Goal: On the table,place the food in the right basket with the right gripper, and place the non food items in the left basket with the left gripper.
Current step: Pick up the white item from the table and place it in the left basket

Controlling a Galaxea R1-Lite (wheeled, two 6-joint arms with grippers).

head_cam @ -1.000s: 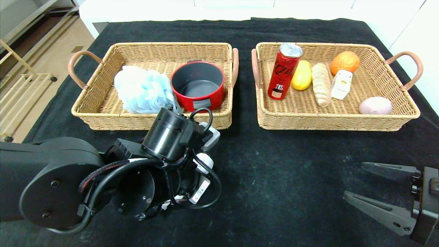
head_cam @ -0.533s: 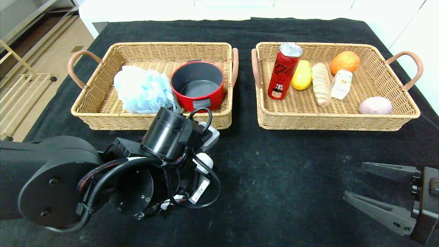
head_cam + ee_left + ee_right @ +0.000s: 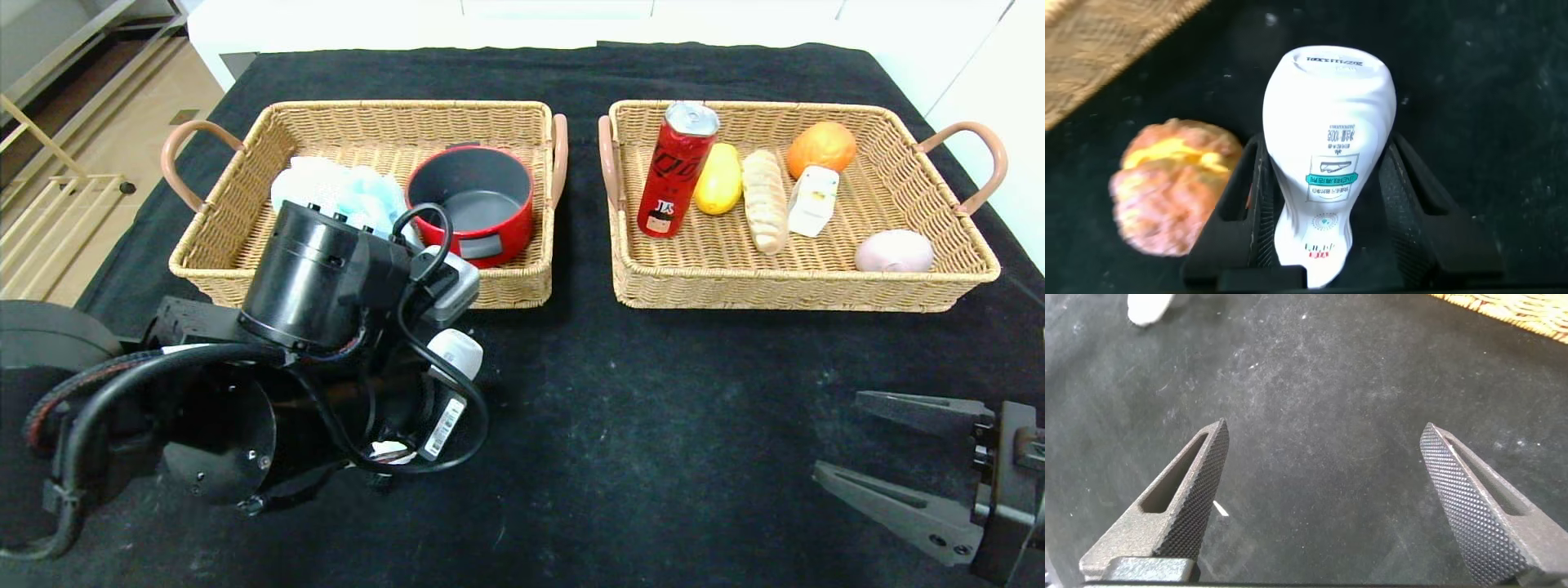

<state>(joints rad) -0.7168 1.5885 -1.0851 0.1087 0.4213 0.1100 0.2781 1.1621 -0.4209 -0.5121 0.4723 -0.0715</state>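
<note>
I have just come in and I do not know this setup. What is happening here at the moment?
The robot is sorting things into two wicker baskets. Its left tool is shut on a white bottle, above the black cloth near the left basket, which already holds a red pot and a blue bath sponge. A bun lies on the cloth beside the bottle. The right tool is open and holds nothing, near the table's front right.

We saw the left arm point(image 3: 326, 278) swing toward the left and upper part of the head frame, rising until its wrist covered the lower half of the blue bath sponge point(image 3: 343, 192) in the left basket point(image 3: 229, 237). The white bottle point(image 3: 1327, 155) travelled with it, clamped in the left gripper point(image 3: 1323, 229).
</note>
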